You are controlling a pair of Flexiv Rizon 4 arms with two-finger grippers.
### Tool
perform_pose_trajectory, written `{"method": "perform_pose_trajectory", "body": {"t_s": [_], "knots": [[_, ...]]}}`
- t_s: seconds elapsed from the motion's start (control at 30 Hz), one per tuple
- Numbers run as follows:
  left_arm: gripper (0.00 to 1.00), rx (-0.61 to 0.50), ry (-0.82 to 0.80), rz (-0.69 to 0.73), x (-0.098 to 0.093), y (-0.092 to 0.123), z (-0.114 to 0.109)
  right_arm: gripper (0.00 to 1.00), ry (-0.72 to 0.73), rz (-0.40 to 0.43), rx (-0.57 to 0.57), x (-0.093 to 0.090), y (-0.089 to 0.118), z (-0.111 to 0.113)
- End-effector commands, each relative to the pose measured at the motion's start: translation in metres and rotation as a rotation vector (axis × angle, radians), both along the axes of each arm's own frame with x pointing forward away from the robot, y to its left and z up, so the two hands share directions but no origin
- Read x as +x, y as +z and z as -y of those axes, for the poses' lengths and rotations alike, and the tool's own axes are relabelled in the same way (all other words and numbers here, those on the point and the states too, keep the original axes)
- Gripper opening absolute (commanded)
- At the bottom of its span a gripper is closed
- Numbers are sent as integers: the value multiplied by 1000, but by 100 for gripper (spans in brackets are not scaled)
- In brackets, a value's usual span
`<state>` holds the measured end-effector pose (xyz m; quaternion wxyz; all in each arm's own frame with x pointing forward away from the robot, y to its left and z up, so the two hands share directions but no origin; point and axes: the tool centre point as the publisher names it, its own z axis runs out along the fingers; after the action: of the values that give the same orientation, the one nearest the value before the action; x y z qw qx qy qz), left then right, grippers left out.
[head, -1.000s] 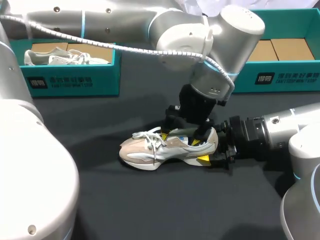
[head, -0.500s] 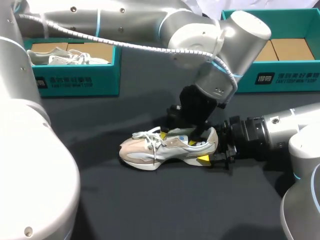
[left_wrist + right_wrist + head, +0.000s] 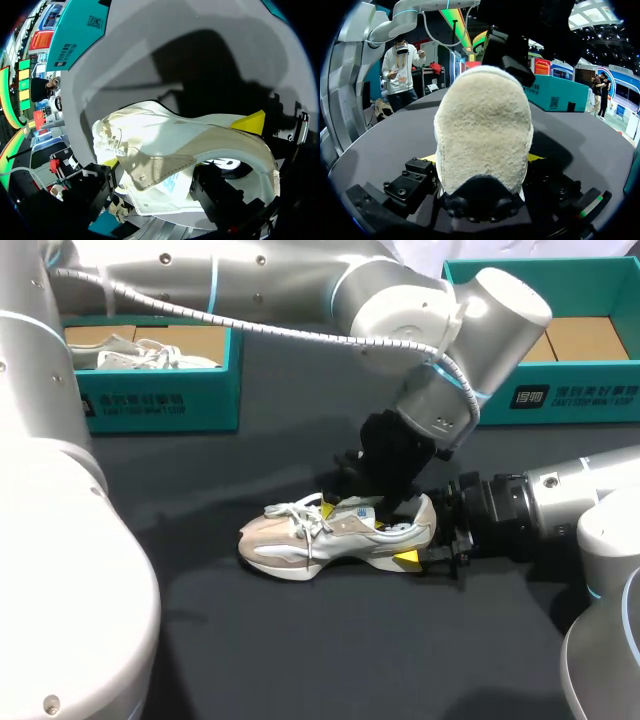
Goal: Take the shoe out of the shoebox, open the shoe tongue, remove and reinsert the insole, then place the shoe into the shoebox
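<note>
left arm (image 3: 400,310) shifted right; right tool (image 3: 428,540) clamps the one shoe (image 3: 300,540); left tool (image 3: 355,508): cannot tell.

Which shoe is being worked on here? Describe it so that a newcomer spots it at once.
On the dark table, in front of the teal box at the left, a beige and white shoe stands on its sole. Unlike the white shoe inside that box, it sits outside any box, with its heel clamped by the right pincer.
</note>
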<state>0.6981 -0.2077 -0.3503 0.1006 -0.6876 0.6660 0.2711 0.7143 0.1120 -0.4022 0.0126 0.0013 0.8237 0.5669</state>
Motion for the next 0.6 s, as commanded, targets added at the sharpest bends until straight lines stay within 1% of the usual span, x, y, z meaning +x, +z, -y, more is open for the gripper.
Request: {"method": "perform_pose_trajectory", "body": {"t_s": [0.03,0.07,0.23,0.3,0.43,0.6], "knots": [[71,-11,10,8,0,5,-9,0,-2,0,-4,1,-2,-3],[70,-11,13,9,1,6,-10,0,-2,0,-4,1,-2,-3],[60,-23,23,9,-2,9,-14,0,-2,0,-4,1,-2,-3],[59,-36,26,8,-3,12,-13,0,-2,0,-4,1,-2,-3],[50,-58,31,4,-2,17,-9,0,-2,0,-4,1,-2,-3],[44,-70,28,-7,-3,17,-1,0,-2,0,-4,1,-2,-3]]}}
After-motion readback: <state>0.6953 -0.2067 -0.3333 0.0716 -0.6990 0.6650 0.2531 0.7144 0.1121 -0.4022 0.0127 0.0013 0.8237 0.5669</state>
